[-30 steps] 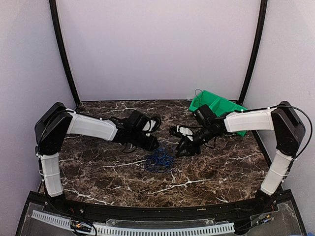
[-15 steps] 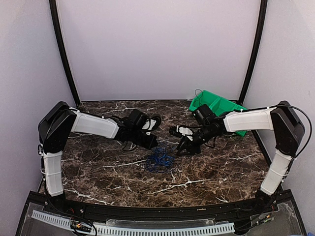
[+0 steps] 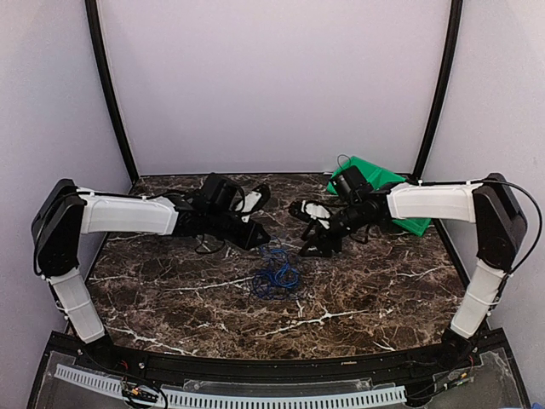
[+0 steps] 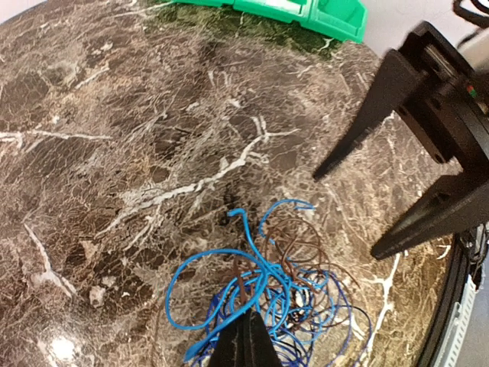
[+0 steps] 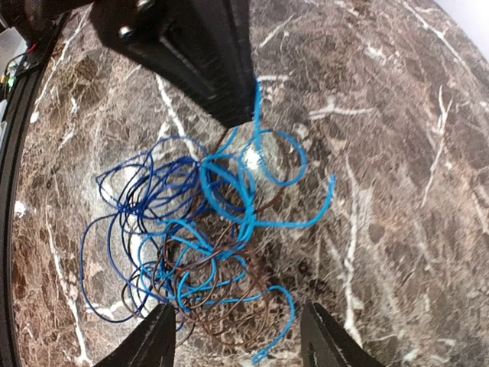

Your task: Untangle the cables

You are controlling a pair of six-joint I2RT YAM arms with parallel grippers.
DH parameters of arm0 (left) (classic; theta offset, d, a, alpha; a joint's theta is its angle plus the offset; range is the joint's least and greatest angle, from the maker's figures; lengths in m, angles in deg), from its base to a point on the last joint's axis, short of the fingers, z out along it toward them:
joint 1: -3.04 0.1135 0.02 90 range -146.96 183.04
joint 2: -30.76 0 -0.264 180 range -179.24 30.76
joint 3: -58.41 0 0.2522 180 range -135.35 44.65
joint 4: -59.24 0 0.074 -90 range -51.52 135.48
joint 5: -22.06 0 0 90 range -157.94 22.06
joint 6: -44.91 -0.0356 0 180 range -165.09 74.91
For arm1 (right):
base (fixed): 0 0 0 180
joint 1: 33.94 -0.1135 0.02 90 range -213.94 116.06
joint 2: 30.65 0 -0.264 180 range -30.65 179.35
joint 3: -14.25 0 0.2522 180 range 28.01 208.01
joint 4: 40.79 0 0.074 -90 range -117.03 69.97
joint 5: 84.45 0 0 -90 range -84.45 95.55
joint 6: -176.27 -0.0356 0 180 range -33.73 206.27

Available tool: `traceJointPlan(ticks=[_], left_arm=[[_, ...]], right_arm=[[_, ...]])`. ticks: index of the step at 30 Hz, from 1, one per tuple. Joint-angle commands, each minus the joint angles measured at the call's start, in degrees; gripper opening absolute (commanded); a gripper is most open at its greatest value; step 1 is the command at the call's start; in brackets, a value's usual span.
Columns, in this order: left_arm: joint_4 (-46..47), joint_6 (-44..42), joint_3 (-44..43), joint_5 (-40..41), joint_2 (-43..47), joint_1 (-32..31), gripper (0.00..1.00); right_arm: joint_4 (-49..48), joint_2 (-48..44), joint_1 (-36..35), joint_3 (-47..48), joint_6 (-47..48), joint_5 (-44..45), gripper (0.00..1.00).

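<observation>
The cables [image 3: 277, 274] are a loose clump of thin light blue, dark blue and brown-black wires lying on the marble table [image 3: 170, 290] between the two arms. My left gripper [image 3: 261, 243] is at the clump's far left edge. In the left wrist view it [image 4: 246, 330] is shut, and a light blue strand of the cables [image 4: 260, 267] runs out from its tips. My right gripper [image 3: 306, 250] hangs just off the clump's far right side. Its jaws [image 5: 237, 348] are open, astride the near loops of the cables [image 5: 191, 229], with nothing between them.
A green bin [image 3: 379, 183] sits at the table's back right, behind the right arm, and shows again as the green bin [image 4: 306, 11] at the top of the left wrist view. Black frame posts rise at both back corners.
My left gripper has shut and its arm has risen. The right gripper has opened wider and shifted slightly left and back. The clump stays in place.
</observation>
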Motion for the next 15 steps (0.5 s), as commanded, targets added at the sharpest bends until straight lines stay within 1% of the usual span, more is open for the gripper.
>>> traceJointPlan(ticks=[1,5,9,12,15], left_arm=[[-3.2,-1.3,2.4,-2.7,8.3,-0.1,0.00],[-5.2,-0.9,2.9,-3.7,12.4,0.0,0.00],[-5.6,-1.1,4.4,-4.9,16.0,0.0,0.00],[-4.0,-1.8,6.1,-6.6,17.6,-0.1,0.00],[-4.5,-2.3,6.7,-7.0,19.0,-0.1,0.00]], right_arm=[[-0.5,-0.1,-0.5,7.3,-1.7,-1.7,0.58],[0.2,2.3,-1.2,14.4,-2.9,-3.5,0.57],[-1.4,3.8,-1.7,18.3,-5.7,-7.5,0.57],[-0.7,6.1,-2.5,20.4,-5.6,-9.3,0.56],[-2.2,7.1,-2.8,19.5,-7.3,-11.5,0.55]])
